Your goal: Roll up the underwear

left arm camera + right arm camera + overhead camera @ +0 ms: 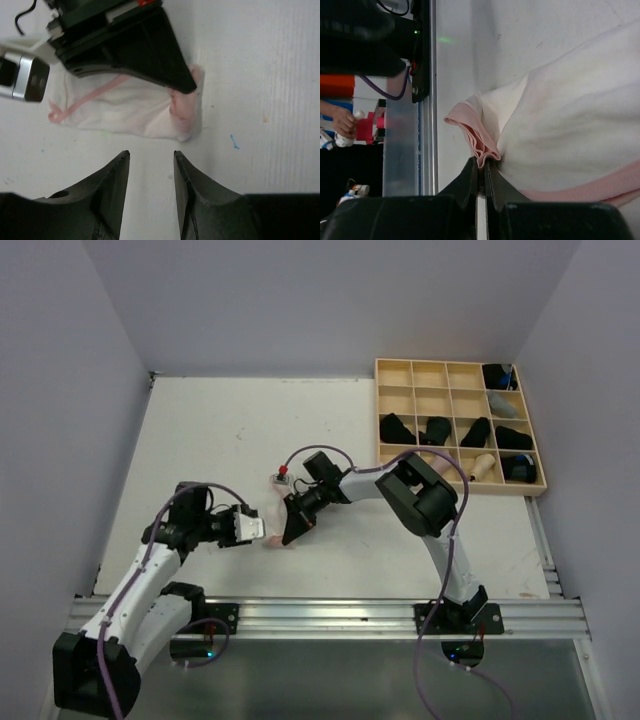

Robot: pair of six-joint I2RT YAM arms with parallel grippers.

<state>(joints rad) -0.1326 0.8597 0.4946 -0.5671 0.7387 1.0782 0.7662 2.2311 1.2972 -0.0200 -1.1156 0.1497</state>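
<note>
Whitish cloth briefs with pink edging (120, 107): they lie crumpled on the white table top (200, 440), just below the middle of the top view. The end on the right of the left wrist view is bunched into folds.
Right gripper (482, 166): its black fingers are clenched on the bunched pink hem, with the jaws almost together and the cloth pinched between them.
Left gripper (150, 156): released, with the jaws parted and nothing between them. Its tips sit at the bottom of the left wrist view, just short of the briefs' near edge and not touching it.
Pale wooden grid tray (460, 366): upper right of the top view, well apart from the briefs.
Small black cloth rolls (397, 427): they sit one to a compartment, most of them along the tray's third row.
</note>
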